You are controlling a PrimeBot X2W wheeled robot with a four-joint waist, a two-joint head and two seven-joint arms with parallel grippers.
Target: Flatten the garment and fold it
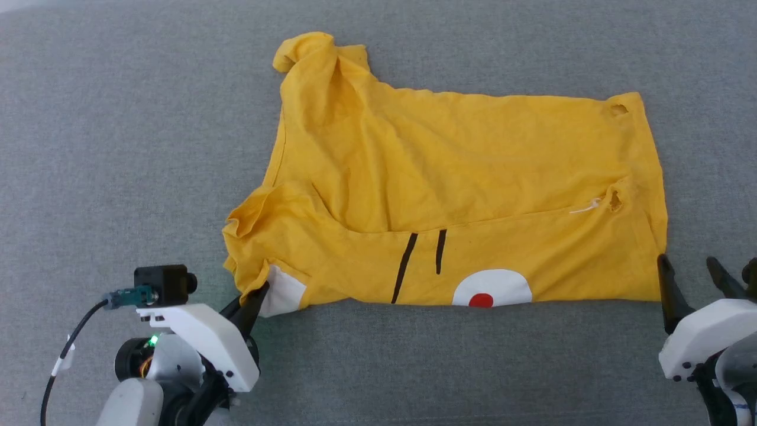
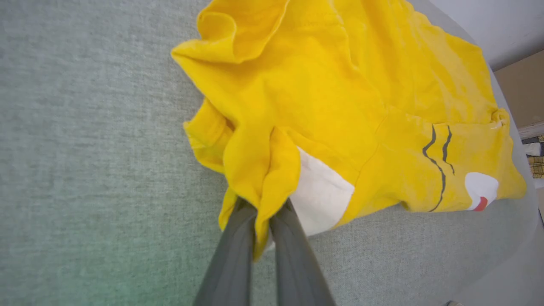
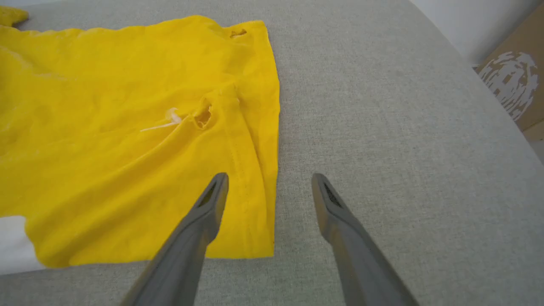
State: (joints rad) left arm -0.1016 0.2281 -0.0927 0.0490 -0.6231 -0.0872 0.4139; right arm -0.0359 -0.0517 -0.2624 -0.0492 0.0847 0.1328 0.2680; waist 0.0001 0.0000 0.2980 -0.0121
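Observation:
The garment (image 1: 449, 183) is a bright yellow T-shirt spread on the grey cloth surface, with a white patch, a red dot and two black lines along its near edge. Its far left sleeve is bunched up. My left gripper (image 1: 260, 293) is shut on the garment's near left corner (image 2: 263, 204), beside a white patch (image 2: 321, 197). My right gripper (image 1: 689, 266) stands open at the near right corner. In the right wrist view its left finger lies over the garment's hem (image 3: 250, 178) and its right finger over bare surface. Small holes (image 3: 203, 117) show near the right edge.
The grey cloth surface (image 1: 118, 148) stretches wide on all sides of the shirt. In the right wrist view a brown cardboard box (image 3: 512, 85) stands beyond the surface's right edge.

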